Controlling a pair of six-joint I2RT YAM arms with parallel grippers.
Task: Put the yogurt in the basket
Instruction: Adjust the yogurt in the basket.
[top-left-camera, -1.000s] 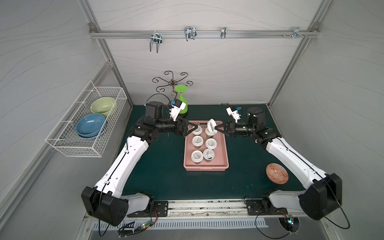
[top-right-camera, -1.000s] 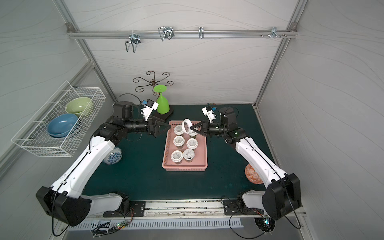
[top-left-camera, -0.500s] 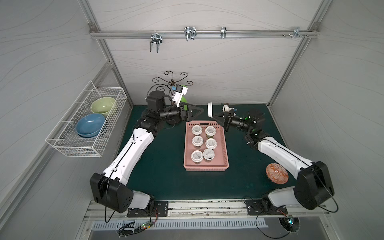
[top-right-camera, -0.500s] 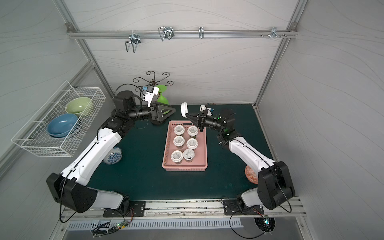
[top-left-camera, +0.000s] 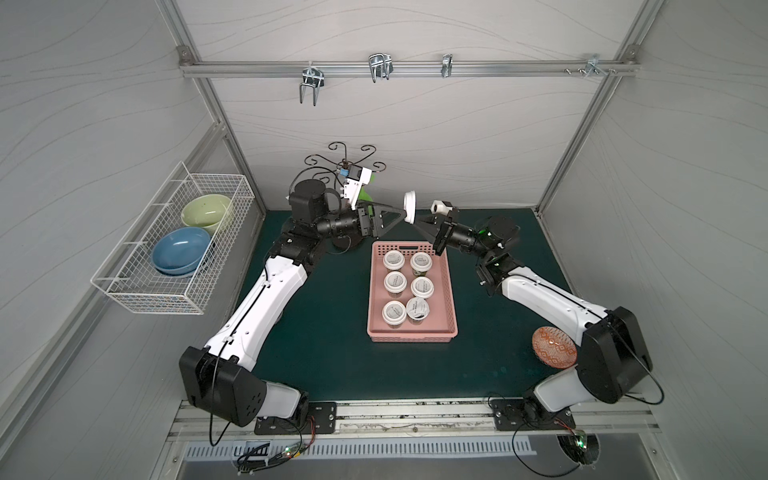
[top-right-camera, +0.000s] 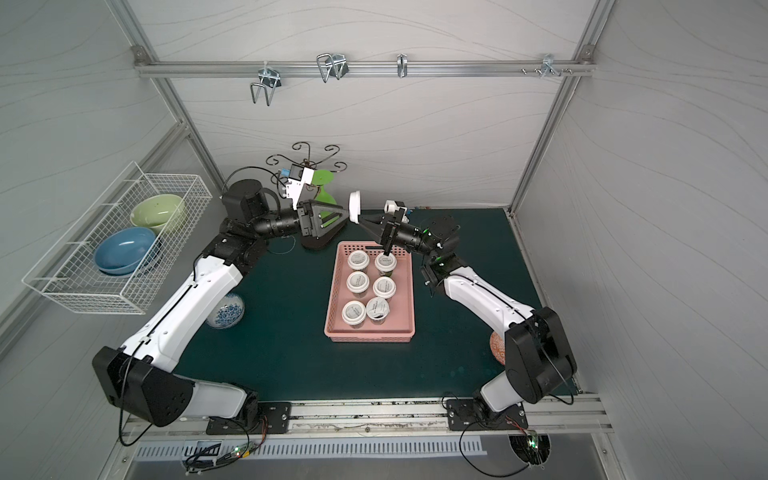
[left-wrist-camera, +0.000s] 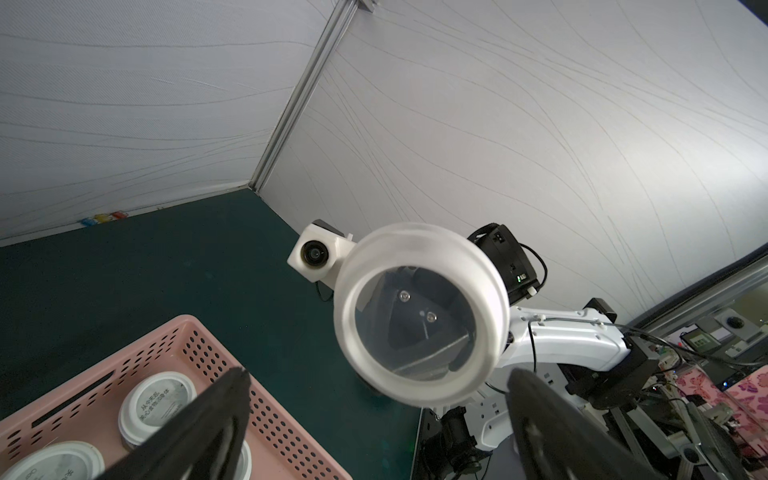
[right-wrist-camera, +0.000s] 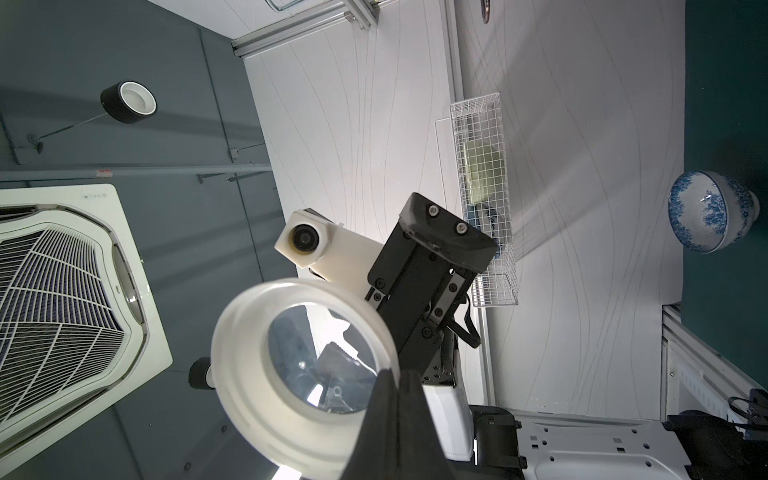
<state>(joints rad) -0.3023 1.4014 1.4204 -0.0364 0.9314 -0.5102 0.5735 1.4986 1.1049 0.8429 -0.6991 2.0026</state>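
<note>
Both top views: six yogurt (top-left-camera: 395, 281) cups, all in basket (top-left-camera: 452, 291), mid-table; right gripper (top-left-camera: 415, 221) pinches white ring (top-left-camera: 410, 206) aloft beyond basket's far end, likely offered for handover.
Left wrist: left gripper (left-wrist-camera: 376, 380) spread wide, facing white ring (left-wrist-camera: 419, 245), not closed on it.
Right wrist: right gripper (right-wrist-camera: 390, 382) pinch sits on rim of white ring (right-wrist-camera: 249, 332).

Both top views: even, diffuse overhead light, soft shadows on the green mat (top-left-camera: 332, 353), sharp focus. Wrist views: wide-angle bending at edges; the wire basket (right-wrist-camera: 486, 208) casts streaked wall shadows.
</note>
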